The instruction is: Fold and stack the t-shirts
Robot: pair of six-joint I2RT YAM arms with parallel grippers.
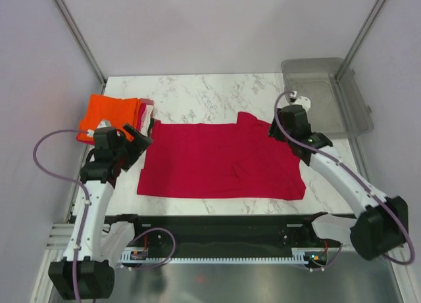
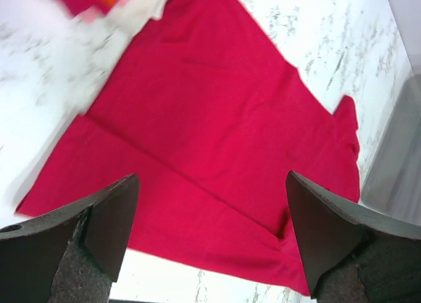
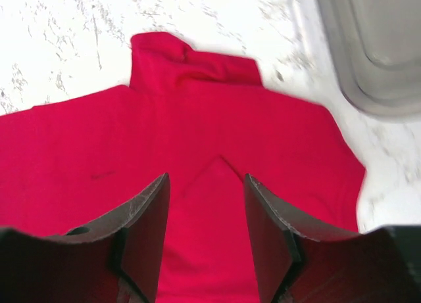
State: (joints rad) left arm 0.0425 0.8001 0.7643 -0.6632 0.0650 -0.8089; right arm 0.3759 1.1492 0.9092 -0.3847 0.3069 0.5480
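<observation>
A crimson red t-shirt (image 1: pixel 220 160) lies spread flat across the middle of the marble table; it also shows in the left wrist view (image 2: pixel 217 132) and the right wrist view (image 3: pixel 197 139). A folded bright orange shirt (image 1: pixel 108 112) tops a stack at the back left, with pink and white folded edges (image 1: pixel 146 112) beside it. My left gripper (image 1: pixel 141 140) is open and empty above the red shirt's left edge. My right gripper (image 1: pixel 279 129) is open and empty above the shirt's right back corner, near a sleeve (image 3: pixel 187 60).
A clear grey plastic bin (image 1: pixel 325 93) stands at the back right, also in the right wrist view (image 3: pixel 375 40). Bare marble table (image 1: pixel 197 96) lies behind the shirt. Metal frame posts stand at both back corners.
</observation>
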